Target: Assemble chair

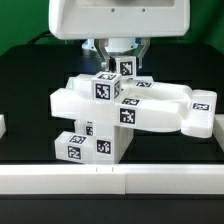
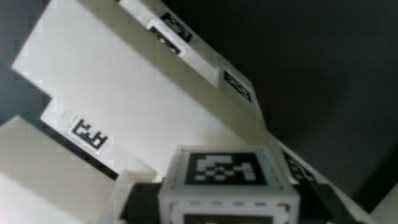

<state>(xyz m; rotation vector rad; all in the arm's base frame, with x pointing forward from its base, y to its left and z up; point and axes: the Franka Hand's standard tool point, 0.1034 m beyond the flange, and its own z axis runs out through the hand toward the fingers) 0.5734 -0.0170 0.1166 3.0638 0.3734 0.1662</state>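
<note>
The chair (image 1: 120, 110) stands mid-table as a stack of chunky white tagged parts. A long slab (image 1: 185, 108) reaches toward the exterior view's right, and low blocks (image 1: 90, 145) sit at the front. On top of the stack is a small tagged cube (image 1: 125, 68). My gripper (image 1: 124, 62) comes straight down from above, shut on this cube with a finger on each side. In the wrist view the cube (image 2: 222, 168) fills the space between my dark fingers (image 2: 143, 198), and my gripper (image 2: 222, 200) grips its sides. The chair's long slabs (image 2: 143, 90) run away beneath it.
A white raised rim (image 1: 110, 180) runs along the table's front edge. A small white piece (image 1: 3, 126) shows at the exterior view's left edge. The black tabletop (image 1: 30, 70) surrounds the stack.
</note>
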